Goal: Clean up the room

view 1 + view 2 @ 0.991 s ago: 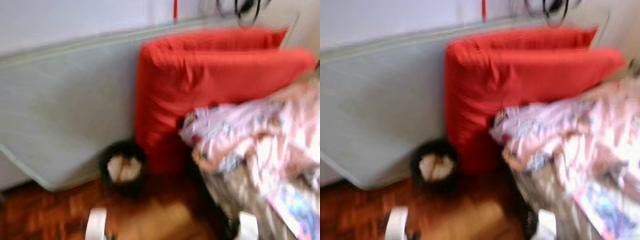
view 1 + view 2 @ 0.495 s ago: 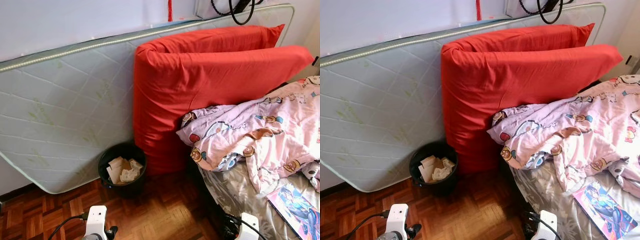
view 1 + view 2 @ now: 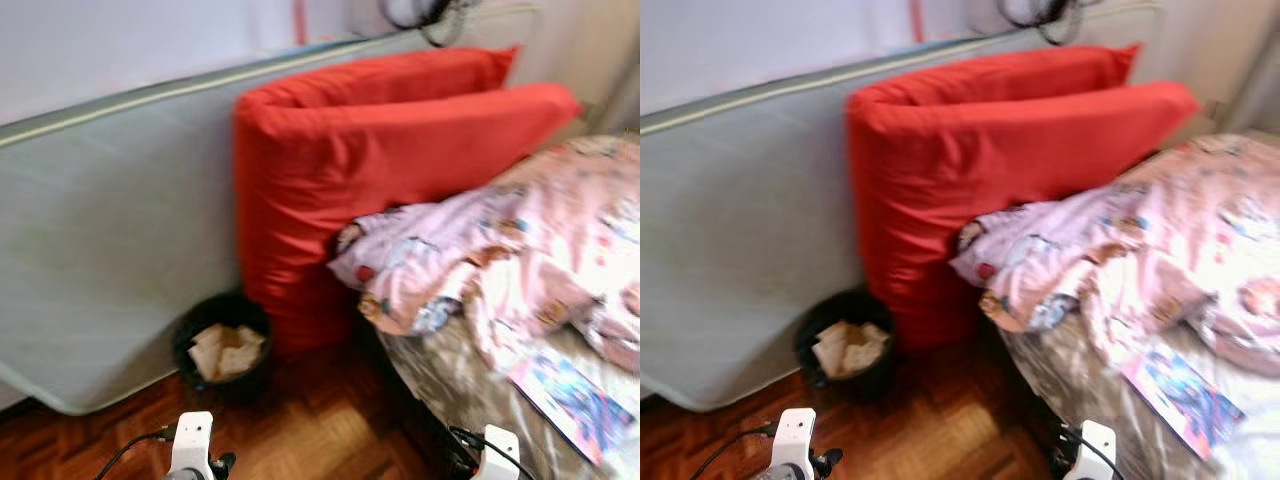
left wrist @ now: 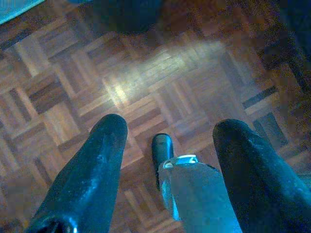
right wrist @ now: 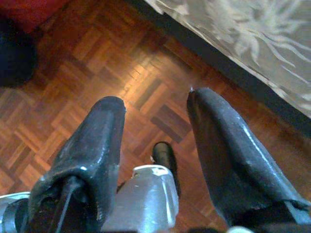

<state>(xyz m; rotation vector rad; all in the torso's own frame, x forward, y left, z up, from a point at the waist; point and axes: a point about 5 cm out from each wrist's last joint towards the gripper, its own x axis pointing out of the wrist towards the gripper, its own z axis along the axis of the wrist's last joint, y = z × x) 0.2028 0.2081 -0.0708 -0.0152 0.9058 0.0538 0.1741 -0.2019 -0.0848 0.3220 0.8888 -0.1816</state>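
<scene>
A bedroom with a dark parquet floor [image 3: 320, 420] shows in the head views, slightly blurred. On that floor, against the foot of a pale mattress [image 3: 110, 230] that stands on its long edge along the white wall, sits a black waste bin [image 3: 222, 345] holding crumpled paper [image 3: 224, 350]. Just beside the bin — touching it or nearly so, the blur leaves that open — one large red pad [image 3: 370, 170], folded double, stands on edge, leaning back on the mattress. Its lower part meets the head end of a bed [image 3: 450, 390] with a grey patterned sheet. A pink cartoon-print duvet [image 3: 500, 260] lies rumpled across the bed, its bunched corner pressed against the red pad and hanging over the bed's near edge. A colourful magazine [image 3: 570, 395] lies flat on the sheet near the bed's side edge, just below the duvet. Black cables [image 3: 425, 15] hang at the top of the mattress.

Both arms hang low over the floor. The left gripper [image 4: 167, 131] has its fingers [image 4: 90, 174] spread wide with nothing between them, parquet beneath. The right gripper [image 5: 155, 104] is likewise spread and empty — its fingers [image 5: 92, 150] hang over parquet beside the edge of the bed's sheet [image 5: 252, 43].
</scene>
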